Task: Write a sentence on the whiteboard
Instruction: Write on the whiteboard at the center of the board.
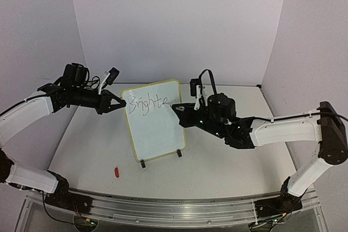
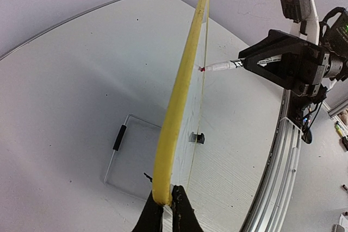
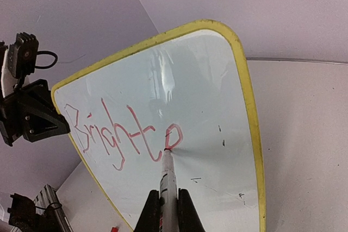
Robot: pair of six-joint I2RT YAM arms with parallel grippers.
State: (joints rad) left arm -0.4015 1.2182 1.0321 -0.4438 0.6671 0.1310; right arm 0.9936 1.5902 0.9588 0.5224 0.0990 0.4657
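At centre frame we see the whiteboard (image 1: 157, 134) standing upright, our left gripper (image 1: 120, 103) clamped on its left rim. Our right gripper (image 1: 179, 110) pinches a marker (image 3: 168, 173), its tip touching the unfinished sentence (image 3: 120, 137), "Brighte".

A white bench (image 1: 228, 161) fills the lower half of the top view, its surface matte and flecked with a few small dark specks. Three plain panels in a pale lilac tint close it in. The back wall (image 1: 179, 25) stands square to the camera. The left wall (image 1: 32, 31) and the right wall (image 1: 318, 36) angle inward to meet it at straight vertical corners. A thin dark seam runs where the bench meets the back wall. Along the near edge lies a ribbed aluminium rail (image 1: 174, 207), silver-grey and slightly reflective. The light is soft and even, casting only faint, blurred shadows on the bench top, and the walls are evenly lit.
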